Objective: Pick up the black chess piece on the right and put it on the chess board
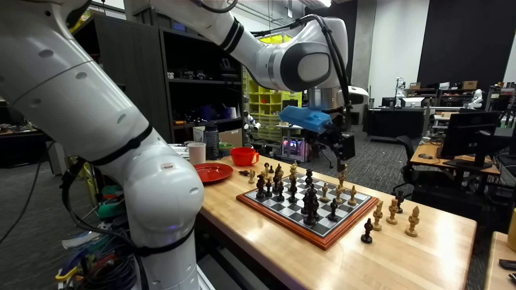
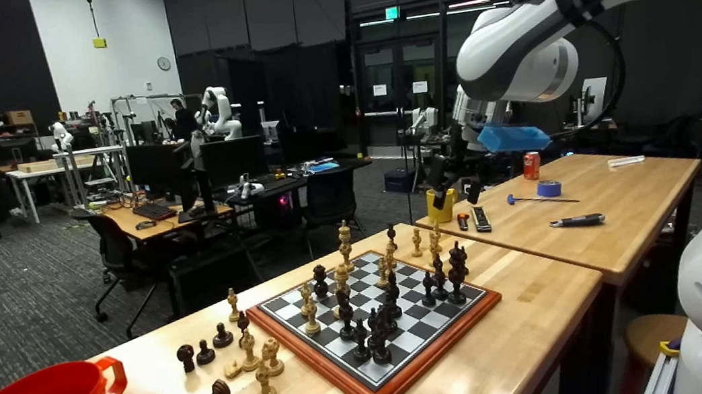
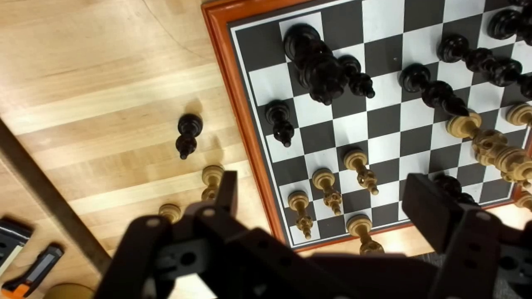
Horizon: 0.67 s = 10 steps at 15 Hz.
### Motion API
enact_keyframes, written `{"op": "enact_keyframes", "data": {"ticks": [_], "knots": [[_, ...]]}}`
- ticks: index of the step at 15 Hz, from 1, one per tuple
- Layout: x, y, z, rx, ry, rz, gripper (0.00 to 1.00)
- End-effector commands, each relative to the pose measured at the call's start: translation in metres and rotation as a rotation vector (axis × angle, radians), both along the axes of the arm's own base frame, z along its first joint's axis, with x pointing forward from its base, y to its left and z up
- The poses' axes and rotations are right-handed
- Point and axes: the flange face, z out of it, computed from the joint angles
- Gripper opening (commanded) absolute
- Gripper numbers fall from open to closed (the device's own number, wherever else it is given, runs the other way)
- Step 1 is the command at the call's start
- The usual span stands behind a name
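In the wrist view the gripper (image 3: 322, 191) was spread wide, its two fingers (image 3: 432, 211) well apart with nothing held between them; the chess board (image 3: 382, 126) lay below. The black pawn (image 3: 189, 135), the likeliest reading of the task's piece, stood off the board on the bare tabletop (image 3: 104, 95), outside the gap between the fingers. A tan piece (image 3: 211, 180) stood near it. A utility knife (image 3: 33, 272) in the corner showed no legible lettering.

In an exterior view the pawn stood upright beside three tan pieces (image 1: 392, 211); a second dark piece (image 1: 399, 201) behind them was partly hidden. The gripper hung well apart from the pawn, over or just past the board's far edge. The step in hand therefore seemed to be the approach, with grasp and placing not yet done. The next move probably called for travel across to the pawn, then a descent with a finger on each side, clear of the tan neighbour. A small label (image 1: 166, 165) on the arm (image 1: 165, 197) was unreadable.

In an exterior view the fingers also showed a clear gap; I could not single out the pawn there. A red soda can (image 2: 531, 166) bore pale markings, its brand illegible, as were the notices (image 2: 380, 90) on the glass doors (image 2: 418, 62).
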Motion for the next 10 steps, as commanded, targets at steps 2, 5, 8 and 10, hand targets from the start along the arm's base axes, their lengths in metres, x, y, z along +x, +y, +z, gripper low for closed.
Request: {"op": "enact_keyframes", "data": {"ticks": [2,5,8,10], "knots": [[0.038,-0.014,0.009,-0.01,0.052,-0.042,1.0],[0.062,-0.023,0.01,-0.014,0.069,-0.068,1.0],[0.061,-0.021,0.008,-0.015,0.049,-0.063,1.0],[0.067,-0.021,0.004,-0.018,0.058,-0.063,1.0]]}}
